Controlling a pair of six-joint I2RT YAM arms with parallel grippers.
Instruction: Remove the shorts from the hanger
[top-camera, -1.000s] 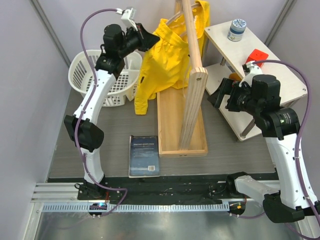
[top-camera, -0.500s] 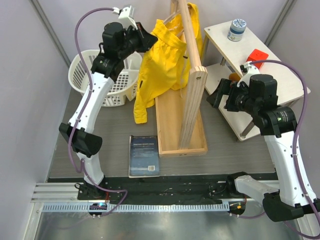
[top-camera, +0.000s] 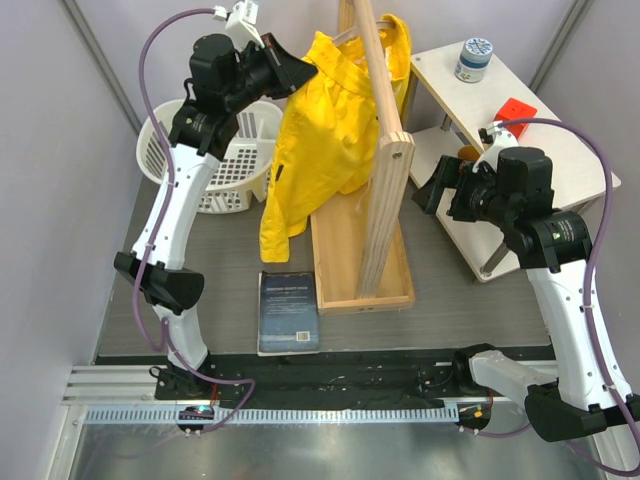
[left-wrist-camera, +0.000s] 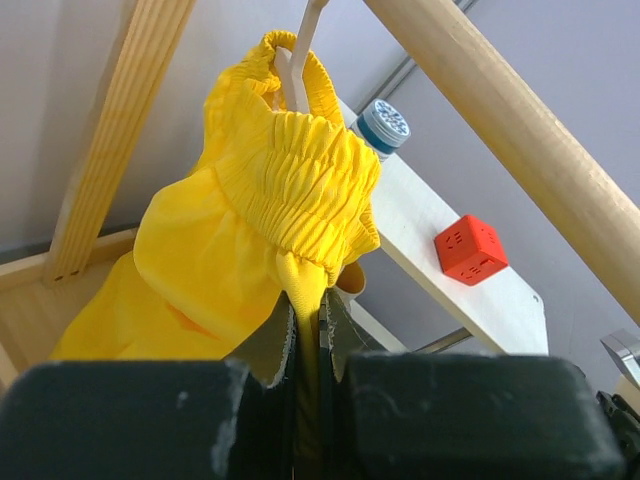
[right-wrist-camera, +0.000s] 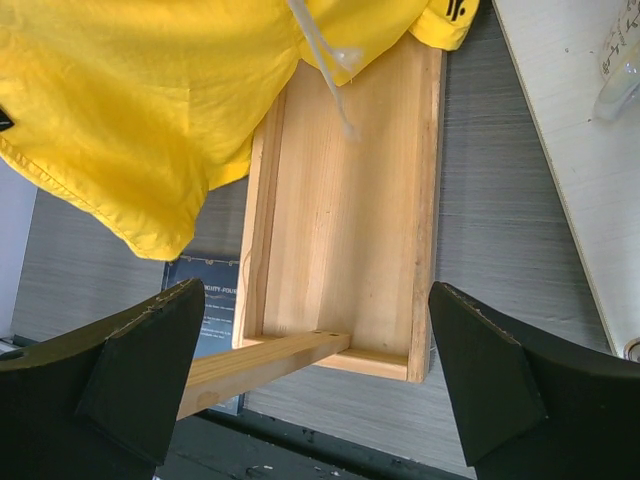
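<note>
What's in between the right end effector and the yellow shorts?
The tall wooden rack stands between the right end effector and the shorts, clearest in the top view.

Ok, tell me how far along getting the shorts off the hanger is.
Done: the left gripper is clamped on the waistband of the shorts. In hand: the pull-off, with the waistband still bunched around the hanger. Left: slide the shorts fully free. The right gripper is open over the wooden rack's tray, holding nothing.
</note>
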